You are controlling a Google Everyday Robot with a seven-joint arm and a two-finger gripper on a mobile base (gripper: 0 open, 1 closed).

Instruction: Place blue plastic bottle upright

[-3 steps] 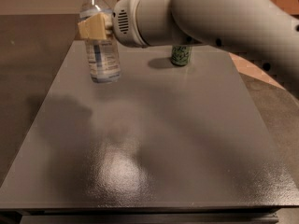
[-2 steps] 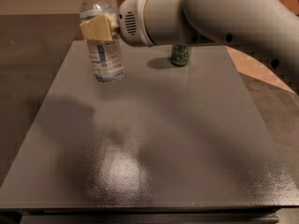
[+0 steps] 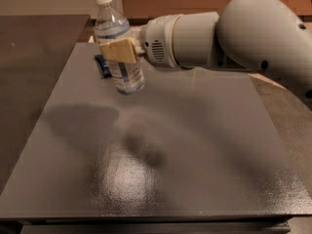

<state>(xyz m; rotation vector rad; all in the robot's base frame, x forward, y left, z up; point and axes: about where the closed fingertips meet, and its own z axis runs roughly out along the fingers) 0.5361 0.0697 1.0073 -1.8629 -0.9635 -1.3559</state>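
The blue plastic bottle [image 3: 118, 43] is clear with a white cap and a pale blue-and-white label. It hangs nearly upright, slightly tilted, above the back left of the grey table [image 3: 161, 150]. My gripper [image 3: 118, 50] reaches in from the right and is shut on the bottle around its middle, with a tan finger [image 3: 117, 50] across its front. The bottle's base is off the tabletop; its shadow lies on the table below.
A small dark blue snack packet [image 3: 101, 64] lies on the table just behind and left of the bottle. My large grey arm [image 3: 234, 33] fills the upper right. A darker surface [image 3: 29, 72] borders the table on the left.
My gripper has carried the bottle a little forward and right. The green can is now hidden behind my arm.
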